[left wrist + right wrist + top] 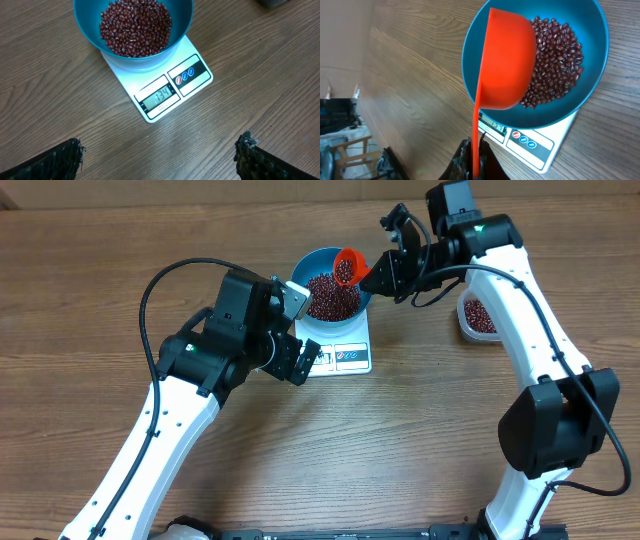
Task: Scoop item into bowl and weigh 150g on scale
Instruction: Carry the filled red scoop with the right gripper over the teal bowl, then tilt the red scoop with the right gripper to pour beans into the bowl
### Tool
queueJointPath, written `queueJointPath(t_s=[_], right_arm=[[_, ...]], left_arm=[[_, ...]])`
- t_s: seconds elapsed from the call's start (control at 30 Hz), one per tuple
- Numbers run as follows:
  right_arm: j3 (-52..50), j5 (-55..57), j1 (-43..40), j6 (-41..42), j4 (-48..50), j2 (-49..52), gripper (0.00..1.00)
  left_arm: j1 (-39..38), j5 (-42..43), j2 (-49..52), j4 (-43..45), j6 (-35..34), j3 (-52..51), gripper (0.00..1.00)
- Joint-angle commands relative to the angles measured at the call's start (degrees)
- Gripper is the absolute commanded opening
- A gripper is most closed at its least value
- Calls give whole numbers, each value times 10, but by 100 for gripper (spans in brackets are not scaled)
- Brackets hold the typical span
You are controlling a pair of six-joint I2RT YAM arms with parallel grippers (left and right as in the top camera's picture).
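A: Which step is this?

B: Topping up, I'd judge. At the bottom of the left wrist view the left claw (160, 155) hangs released over the bare wood-grain bench (260, 100), holding nothing; its ribbed black fingers (60, 162) stand wide apart.

A: And the reading?

B: Just beyond it, the flat white plastic scale (189, 54) shows what looks like 134 in its display (159, 95), so about 16 short of 150.

A: Where are the beans?

B: The beans (135, 25), small, glossy and dark red-brown, lie heaped in the round, smooth blue bowl (85, 25), which sits on the scale at the top of that frame.

A: The other arm?

B: In the right wrist view the right claw (475, 165) is clenched on the thin handle of an orange plastic scoop (507, 65). The scoop's rounded cup hangs tilted over the bowl, and overhead some beans show inside it.

A: Next move?

B: A slow, slight tip, I think, so that only a few grains fall, while watching the display; loose beans slide in a rush.

A: Farthest back?

B: To the right of the scale overhead, a clear tub (478, 315) holds more beans.
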Motion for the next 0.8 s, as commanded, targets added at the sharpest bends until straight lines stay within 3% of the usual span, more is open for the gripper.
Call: queueJointPath(t_s=[0.0, 0.77], right_arm=[[19, 23, 7, 5, 4, -24, 4], [19, 24, 7, 4, 12, -24, 4]], left_arm=[[0, -3, -3, 2, -7, -1, 100], [0, -3, -3, 2, -7, -1, 100]])
